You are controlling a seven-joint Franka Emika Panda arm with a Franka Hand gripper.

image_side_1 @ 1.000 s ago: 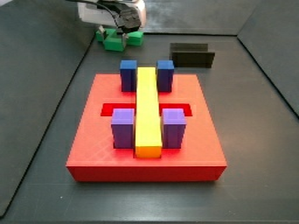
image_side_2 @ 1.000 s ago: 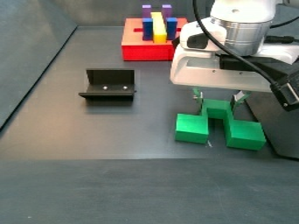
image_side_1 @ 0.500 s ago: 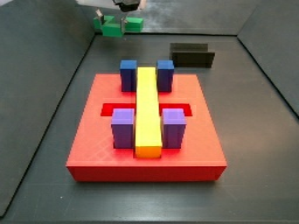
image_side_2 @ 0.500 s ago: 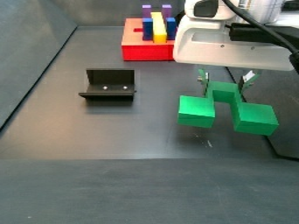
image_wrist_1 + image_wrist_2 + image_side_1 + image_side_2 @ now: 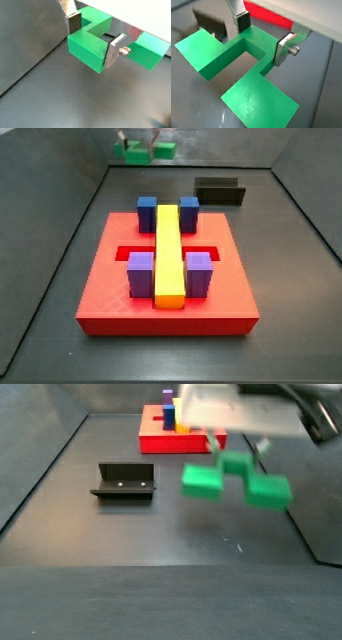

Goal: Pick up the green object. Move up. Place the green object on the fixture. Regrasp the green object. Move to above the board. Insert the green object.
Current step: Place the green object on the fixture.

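At the left of a side view sits the small black open-topped fixture (image 5: 123, 481), alone on the dark floor, with nothing on it. Further right and towards the top edge lies the large flat red board (image 5: 167, 442) with its blue and purple upright blocks and long yellow bar (image 5: 168, 248). Right of centre hangs the bright green plastic object (image 5: 235, 480), clear of the floor and blurred, well apart from both fixture and board.

My gripper (image 5: 261, 37) is clamped on that green piece. In both wrist views my flat silver fingers (image 5: 115, 51) press on the middle part, one plate on each side, while the two wide flat wings spread out to either side. The body of my hand is cut off by the top edge of the side view, so I judge the grip from the wrist pictures alone.

I judge the piece light, stiff and smooth: hard plastic that will not give under the pads, but could twist if I held it off centre. The narrow middle is the place to hold, since the wings are too wide for my jaws. It looks sturdy rather than fragile, though I cannot be sure from the blurred side view how level it hangs.
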